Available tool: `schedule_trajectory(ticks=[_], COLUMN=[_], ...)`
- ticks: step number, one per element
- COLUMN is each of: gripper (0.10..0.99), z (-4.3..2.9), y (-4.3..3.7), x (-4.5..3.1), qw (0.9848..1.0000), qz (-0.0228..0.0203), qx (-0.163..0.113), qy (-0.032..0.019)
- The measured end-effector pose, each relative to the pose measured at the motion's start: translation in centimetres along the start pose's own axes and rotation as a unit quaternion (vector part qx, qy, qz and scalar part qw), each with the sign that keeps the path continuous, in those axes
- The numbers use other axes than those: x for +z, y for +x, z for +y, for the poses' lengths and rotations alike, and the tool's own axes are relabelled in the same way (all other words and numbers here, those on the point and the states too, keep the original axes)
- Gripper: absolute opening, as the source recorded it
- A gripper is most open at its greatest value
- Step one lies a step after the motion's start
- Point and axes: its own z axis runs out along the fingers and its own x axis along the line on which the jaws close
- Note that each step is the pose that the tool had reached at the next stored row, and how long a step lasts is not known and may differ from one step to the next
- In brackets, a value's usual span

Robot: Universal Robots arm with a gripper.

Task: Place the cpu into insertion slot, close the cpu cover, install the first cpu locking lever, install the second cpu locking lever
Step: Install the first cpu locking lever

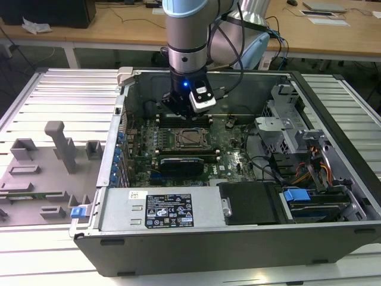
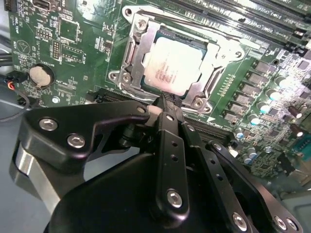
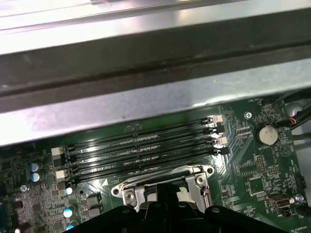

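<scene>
The cpu [image 2: 171,65], a square chip with a silver-grey top, lies flat in the insertion slot [image 2: 127,54] on the green motherboard. The cpu cover [image 2: 210,83], a steel frame with a square cut-out, lies down around the chip. A thin metal lever rod [image 2: 204,30] runs along one side of the socket. My gripper [image 2: 164,100] is shut with nothing in it, its tip just at the socket's edge. In the exterior view the gripper [image 1: 181,111] hangs inside the open computer case, slightly behind the socket [image 1: 189,138]. The socket's frame [image 3: 127,190] shows in the first wrist view.
Long black memory slots [image 3: 141,148] run beside the socket, with the case's metal wall [image 3: 146,102] behind them. A coin battery [image 3: 266,133] sits on the board. A drive cage [image 1: 280,125] and cables fill the exterior view's right. Grey fixtures [image 1: 59,146] stand outside the case.
</scene>
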Motion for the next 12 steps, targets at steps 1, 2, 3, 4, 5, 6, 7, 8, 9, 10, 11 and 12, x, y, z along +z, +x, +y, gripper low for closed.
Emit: schedule_trajectory(ticks=[1,2,3,4,5,6,7,8,9,10,11,12], gripper=[0.106,0.106,0.106,0.106,0.106,0.106,0.106,0.106,0.106,0.106,0.106,0.106], z=[0.00,0.00,0.01,0.00,0.00,0.00,-0.01,-0.02,-0.03,-0.06,-0.14,-0.21], y=[0.00,0.00,0.00,0.00,0.00,0.00,0.00,-0.01,-0.01,-0.01,-0.03,-0.04], x=[-0.01,0.00,0.00,0.00,0.00,0.00,0.00,0.00,-0.01,0.00,0.02,0.04], qw=[1.0000,1.0000,1.0000,0.9999,0.9999,0.9998,0.9997,0.9996,0.9994,0.9992,0.9988,0.9985], qz=[0.0003,0.0004,0.0005,0.0004,0.0003,0.0003,0.0002,0.0001,0.0002,0.0004,0.0009,0.0013], qx=[-0.001,-0.003,-0.005,-0.010,-0.013,-0.018,-0.021,-0.025,-0.029,-0.035,-0.045,-0.052], qy=[0.0004,0.0008,0.0021,0.0060,0.0088,0.0122,0.0144,0.0157,0.0165,0.0165,0.0159,0.0153])
